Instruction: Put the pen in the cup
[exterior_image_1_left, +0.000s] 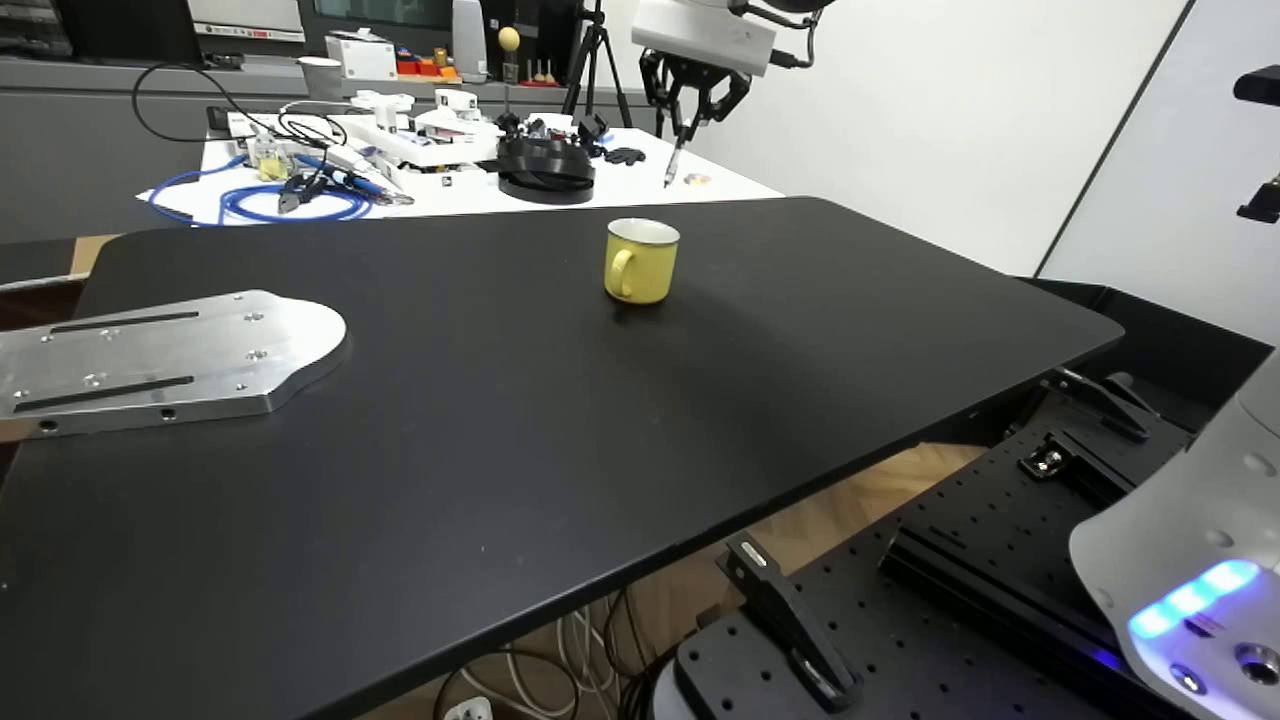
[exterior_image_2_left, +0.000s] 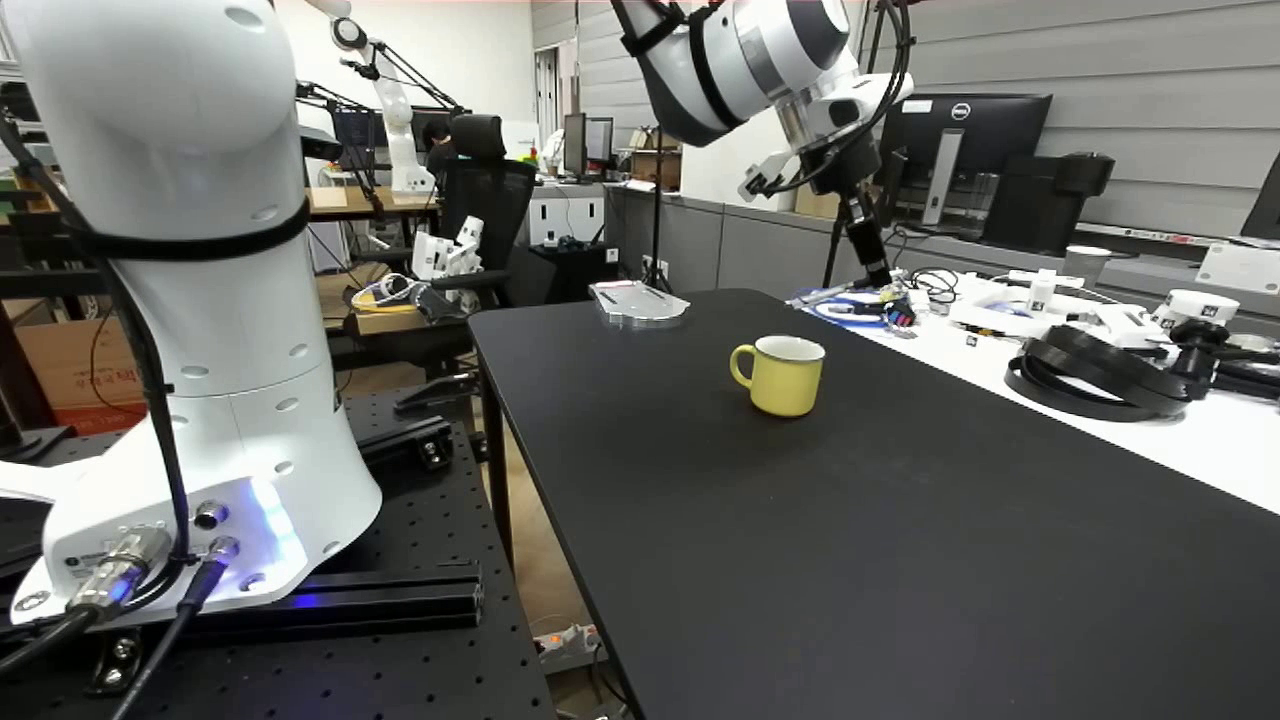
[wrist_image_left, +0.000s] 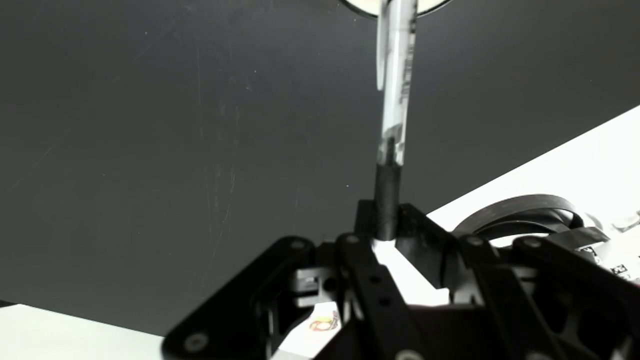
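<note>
The yellow cup (exterior_image_1_left: 642, 264) stands upright on the black table in both exterior views (exterior_image_2_left: 786, 380), with its white inside showing at the rim. In the wrist view a pale bit of the cup (wrist_image_left: 367, 5) shows at the top edge, partly behind the pen. My gripper (exterior_image_1_left: 688, 132) is in the air, above the table. It is shut on the pen (exterior_image_1_left: 673, 166), holding its dark part between the fingertips (wrist_image_left: 387, 220). The pen's clear body (wrist_image_left: 396, 90) sticks out past the fingers toward the cup in the wrist view. In an exterior view the pen's free end points down, slightly tilted.
A silver metal plate (exterior_image_1_left: 180, 350) lies at one end of the black table (exterior_image_1_left: 480, 470). A white table (exterior_image_1_left: 430, 200) adjoins it, with blue cable (exterior_image_1_left: 290, 215), a black ring-shaped object (exterior_image_1_left: 546, 170) and white parts. The arm's base (exterior_image_2_left: 230, 420) stands beside the black table.
</note>
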